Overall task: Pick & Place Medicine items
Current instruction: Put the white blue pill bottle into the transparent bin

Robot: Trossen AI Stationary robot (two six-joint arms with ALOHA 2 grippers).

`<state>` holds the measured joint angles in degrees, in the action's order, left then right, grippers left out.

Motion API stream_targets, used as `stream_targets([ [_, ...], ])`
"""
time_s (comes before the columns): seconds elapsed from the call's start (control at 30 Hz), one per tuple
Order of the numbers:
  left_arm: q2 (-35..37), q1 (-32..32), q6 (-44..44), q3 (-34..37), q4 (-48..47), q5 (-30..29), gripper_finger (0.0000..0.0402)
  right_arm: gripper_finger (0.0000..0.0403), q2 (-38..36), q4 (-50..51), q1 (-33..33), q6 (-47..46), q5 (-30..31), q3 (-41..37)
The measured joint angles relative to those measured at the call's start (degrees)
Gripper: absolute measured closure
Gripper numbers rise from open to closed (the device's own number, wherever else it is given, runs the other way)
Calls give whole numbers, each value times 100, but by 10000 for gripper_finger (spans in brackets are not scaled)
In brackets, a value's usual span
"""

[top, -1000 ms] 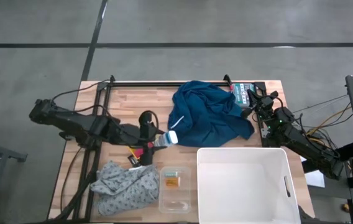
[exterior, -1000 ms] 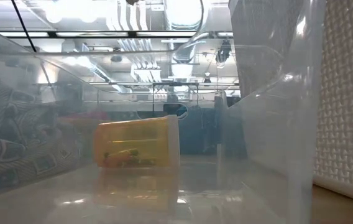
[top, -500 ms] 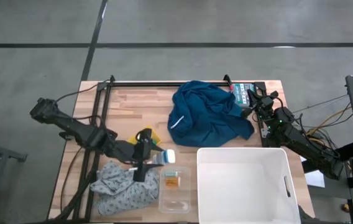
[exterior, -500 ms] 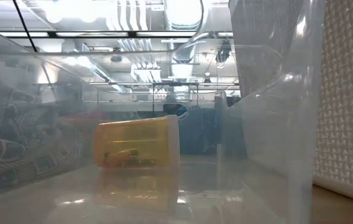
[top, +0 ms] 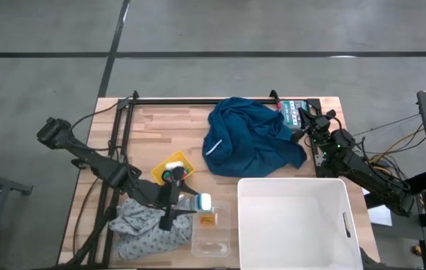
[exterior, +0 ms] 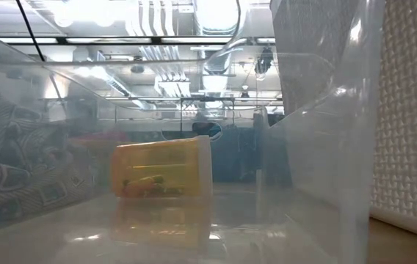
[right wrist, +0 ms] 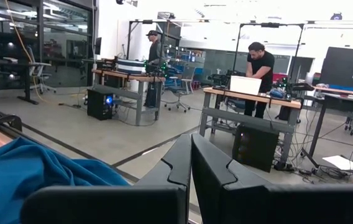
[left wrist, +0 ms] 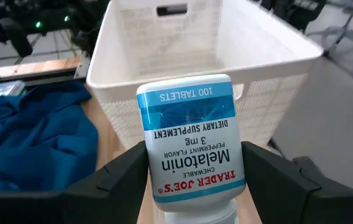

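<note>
While the left hand [left wrist: 192, 180] grips the white bottle [left wrist: 192, 140], blue cloth [top: 250, 139] and white basket [top: 295, 221] lie nearby.

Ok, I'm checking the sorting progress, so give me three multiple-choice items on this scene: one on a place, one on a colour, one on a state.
1. The amber pill bottle lies:
A on the floor
B in the clear tub
C in the right gripper

2. The label band on the melatonin bottle is:
A red
B green
C blue

3. The left gripper is:
A closed on the melatonin bottle
B open and empty
C closed on nothing

Answers:
1 B: the low view shows it on its side behind the tub's clear walls.
2 C: the left wrist view shows a blue band above the white label.
3 A: both fingers flank the bottle and press its sides. The right gripper waits shut at the table's far corner.
</note>
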<state>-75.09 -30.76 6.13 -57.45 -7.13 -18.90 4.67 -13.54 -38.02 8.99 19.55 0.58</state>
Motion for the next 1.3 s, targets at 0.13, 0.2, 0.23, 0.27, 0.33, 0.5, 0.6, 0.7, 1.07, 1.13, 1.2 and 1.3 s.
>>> stream_targets([
  [0.13,4,0,-52,181,367,201,156,394,0,0,-1,0,-1,0],
  [0.2,3,0,-167,342,627,318,156,394,0,-2,0,0,0,0],
  [0.23,2,0,-219,428,793,356,156,394,0,0,-2,0,0,0],
  [0.27,2,0,-270,506,945,381,156,394,0,0,0,0,0,0],
  [0.33,2,0,-297,668,1238,396,156,394,-1,-1,-1,0,0,0],
  [0.5,2,0,-391,1088,2102,476,156,394,-1,-1,-1,0,-1,0],
  [0.6,0,0,-592,1360,2638,530,156,394,-2,0,0,2,-2,0],
  [0.7,0,0,-638,1613,3180,565,156,394,0,-1,-2,0,0,0],
  [1.07,-175,0,-673,2289,4580,562,156,394,0,-1,-1,0,0,0],
  [1.13,-289,0,-656,2336,4827,561,156,394,0,0,-2,0,-1,0],
  [1.2,-424,0,-649,2337,4957,560,156,394,-2,0,-1,0,0,0],
  [1.3,-662,0,-638,2321,5183,562,156,394,-2,0,-2,0,-2,0],
])
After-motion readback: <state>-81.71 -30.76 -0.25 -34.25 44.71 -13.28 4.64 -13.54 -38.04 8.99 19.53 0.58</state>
